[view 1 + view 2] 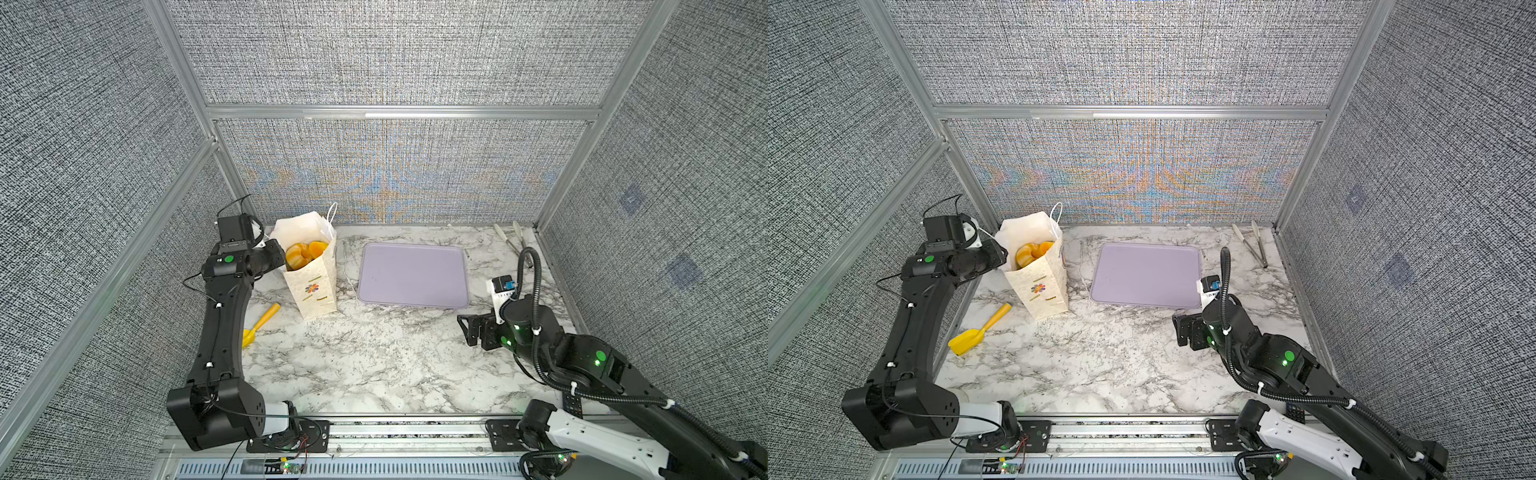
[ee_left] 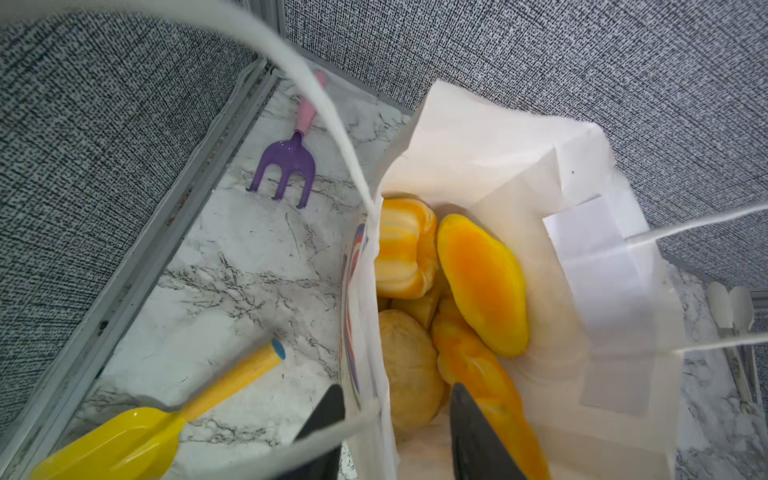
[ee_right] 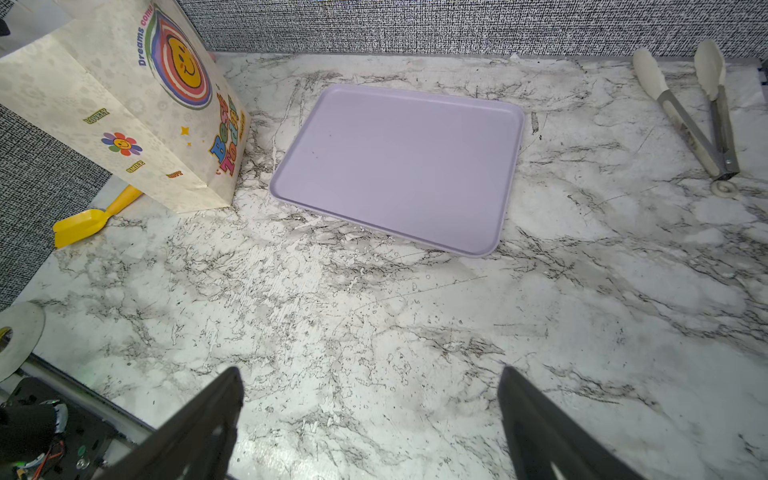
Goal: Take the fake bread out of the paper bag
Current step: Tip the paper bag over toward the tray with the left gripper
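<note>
The paper bag [image 1: 311, 286] [image 1: 1042, 286] stands upright at the back left, and the fake bread [image 1: 303, 253] [image 1: 1032, 253] shows in its open mouth. In the left wrist view a striped roll [image 2: 405, 249], a long loaf [image 2: 482, 282], a braided stick [image 2: 478, 374] and a round brown bun [image 2: 409, 374] lie inside. My left gripper [image 2: 397, 390] straddles the bag's left wall, one finger outside and one inside beside the braided stick. The jaws are partly apart with the wall and bun between them, and contact is unclear. My right gripper [image 3: 370, 374] [image 1: 467, 328] hovers open over bare marble at the right.
A flat lilac tray [image 1: 413, 274] [image 3: 399, 166] lies right of the bag. A yellow toy shovel [image 1: 259, 320] [image 2: 145, 432] lies left of the bag and a purple toy fork [image 2: 286, 166] behind it. Tongs [image 1: 513, 241] [image 3: 698, 116] rest at the back right. Fabric walls close three sides.
</note>
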You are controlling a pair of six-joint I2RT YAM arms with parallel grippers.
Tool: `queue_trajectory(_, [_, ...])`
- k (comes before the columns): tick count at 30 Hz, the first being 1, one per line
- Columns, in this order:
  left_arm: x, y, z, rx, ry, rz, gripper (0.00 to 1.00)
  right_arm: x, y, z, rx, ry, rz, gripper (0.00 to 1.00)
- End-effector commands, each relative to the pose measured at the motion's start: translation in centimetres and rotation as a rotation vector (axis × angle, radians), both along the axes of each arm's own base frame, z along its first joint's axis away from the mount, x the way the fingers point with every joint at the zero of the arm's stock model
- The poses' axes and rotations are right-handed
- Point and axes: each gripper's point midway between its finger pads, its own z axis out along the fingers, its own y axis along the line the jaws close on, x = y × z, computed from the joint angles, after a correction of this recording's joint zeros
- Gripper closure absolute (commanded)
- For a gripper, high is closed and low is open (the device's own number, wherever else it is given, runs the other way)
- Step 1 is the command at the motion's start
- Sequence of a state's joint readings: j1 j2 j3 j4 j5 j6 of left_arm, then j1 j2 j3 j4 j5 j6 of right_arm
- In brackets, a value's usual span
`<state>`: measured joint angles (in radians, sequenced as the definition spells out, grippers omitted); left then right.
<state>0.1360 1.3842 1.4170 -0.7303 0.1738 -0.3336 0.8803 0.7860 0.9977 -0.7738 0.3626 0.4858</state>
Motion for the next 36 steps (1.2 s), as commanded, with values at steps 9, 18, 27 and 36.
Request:
queue_trajectory(9, [0.6, -0.1, -1.5, 0.042, 0.047, -0.023, 0.7, 0.3, -0.4, -0.2, -0.016, -0.012, -0.027, 0.04])
queue_trajectory(18, [0.7, 0.1, -1.8, 0.068, 0.06, -0.039, 0.94, 0.6, -0.5, -0.2, -0.029, -0.015, -0.037, 0.04])
queue_trajectory(27, [2.0, 0.4, -1.5, 0.126, 0.043, -0.078, 1.0, 0.7, -1.0, -0.1, -0.038, -0.025, -0.063, 0.04])
queue_trajectory(36, [7.1, -1.0, 3.1, 0.188, -0.161, -0.249, 1.0, 1.0, -1.7, 0.4, -0.03, -0.052, -0.105, 0.04])
